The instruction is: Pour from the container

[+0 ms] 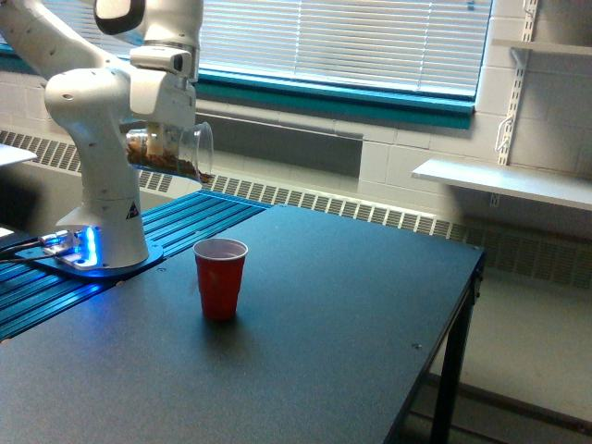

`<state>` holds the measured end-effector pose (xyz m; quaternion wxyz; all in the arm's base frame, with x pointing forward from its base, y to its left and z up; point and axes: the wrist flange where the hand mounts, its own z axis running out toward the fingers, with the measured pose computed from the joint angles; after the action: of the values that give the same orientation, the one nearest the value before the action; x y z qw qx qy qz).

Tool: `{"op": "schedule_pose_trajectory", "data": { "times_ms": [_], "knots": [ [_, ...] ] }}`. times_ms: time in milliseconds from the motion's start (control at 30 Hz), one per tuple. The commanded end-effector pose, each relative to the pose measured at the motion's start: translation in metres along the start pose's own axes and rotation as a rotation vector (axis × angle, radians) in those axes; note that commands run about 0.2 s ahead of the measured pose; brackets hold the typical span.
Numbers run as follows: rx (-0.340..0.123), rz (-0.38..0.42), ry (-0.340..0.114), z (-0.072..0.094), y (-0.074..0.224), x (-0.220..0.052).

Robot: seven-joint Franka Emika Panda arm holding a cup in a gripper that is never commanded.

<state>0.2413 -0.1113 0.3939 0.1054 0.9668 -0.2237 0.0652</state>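
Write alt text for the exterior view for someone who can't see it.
A white robot arm's gripper holds a clear container of brown bits tipped sideways, above and to the view's left of an upright red cup on a dark table. Window blinds hang behind.

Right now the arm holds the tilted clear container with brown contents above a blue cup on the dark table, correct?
Not quite: the cup is red, not blue, as the exterior view shows. The rest holds: the tilted clear container with brown contents hangs above it, over the dark table.
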Motion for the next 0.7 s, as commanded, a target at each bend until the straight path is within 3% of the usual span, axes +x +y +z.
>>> {"op": "schedule_pose_trajectory", "data": {
  "times_ms": [33,700],
  "knots": [
    [-0.017,-0.005,-0.032,0.015,-0.02,-0.01],
    [-0.051,-0.057,-0.055,0.03,-0.042,-0.014]
  ]
}}
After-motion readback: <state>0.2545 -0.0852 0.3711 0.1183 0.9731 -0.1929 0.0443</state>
